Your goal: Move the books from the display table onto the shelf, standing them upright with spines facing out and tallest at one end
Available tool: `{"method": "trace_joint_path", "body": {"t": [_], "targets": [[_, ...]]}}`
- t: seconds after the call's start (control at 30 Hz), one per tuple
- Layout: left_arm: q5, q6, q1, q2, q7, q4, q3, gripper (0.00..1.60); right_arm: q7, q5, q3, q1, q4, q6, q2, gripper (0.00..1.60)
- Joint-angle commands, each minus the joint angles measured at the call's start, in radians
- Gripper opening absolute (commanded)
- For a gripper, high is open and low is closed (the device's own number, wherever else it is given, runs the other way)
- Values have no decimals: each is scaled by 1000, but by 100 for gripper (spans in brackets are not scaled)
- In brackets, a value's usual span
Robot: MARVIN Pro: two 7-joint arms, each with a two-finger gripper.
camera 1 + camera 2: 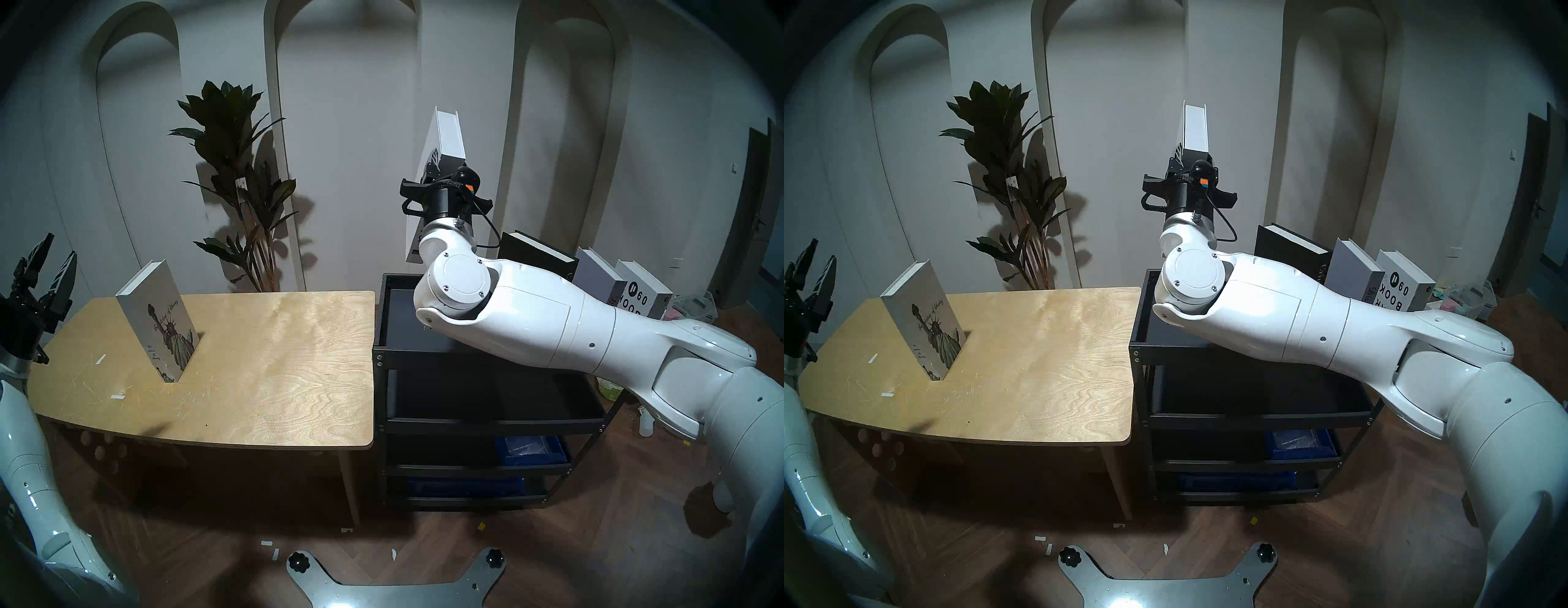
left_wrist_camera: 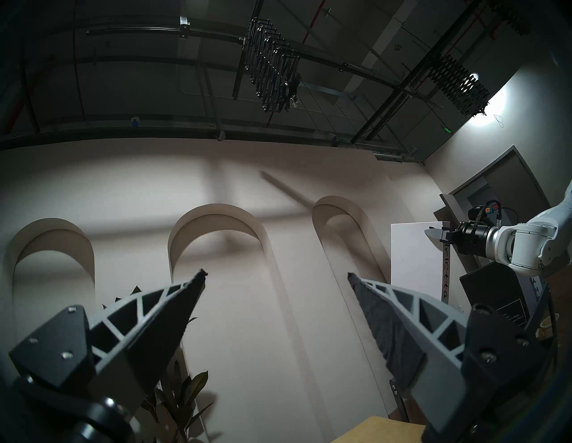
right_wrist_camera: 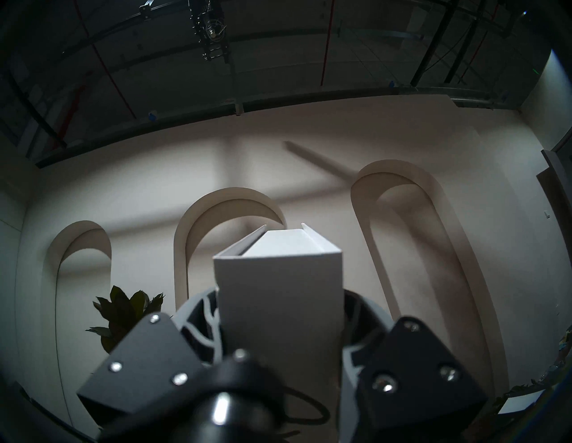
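Observation:
My right gripper (image 1: 441,167) is shut on the white book (image 1: 449,136), holding it on end high over the left part of the shelf (image 1: 382,322), a black trolley. In the right wrist view the white book (image 3: 280,297) stands between my fingers (image 3: 201,318). The left wrist view shows its "Arietta" spine (image 2: 444,272). A black book (image 1: 534,254), a grey one (image 1: 598,276) and a white one (image 1: 645,293) lean on the shelf's right part, behind my right arm. The Statue of Liberty book (image 1: 159,322) stands upright on the display table (image 1: 275,361). My left gripper (image 1: 51,263) is open and empty, pointing up at the table's left end.
A tall potted plant (image 1: 242,187) stands behind the table against the arched wall. Blue bins (image 1: 530,450) sit on the trolley's lower tiers. My base plate (image 1: 394,586) lies on the floor in front. Small clutter (image 1: 695,305) sits on the floor at far right.

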Motion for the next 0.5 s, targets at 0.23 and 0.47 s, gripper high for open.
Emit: {"method": "trace_joint_path", "body": {"t": [0.23, 0.47], "targets": [[0, -1, -7, 10, -1, -10, 1, 160, 129, 125, 5, 16, -167, 99, 189, 0], [0, -1, -7, 11, -1, -11, 1, 160, 220, 219, 0, 19, -220, 179, 276, 0]]}}
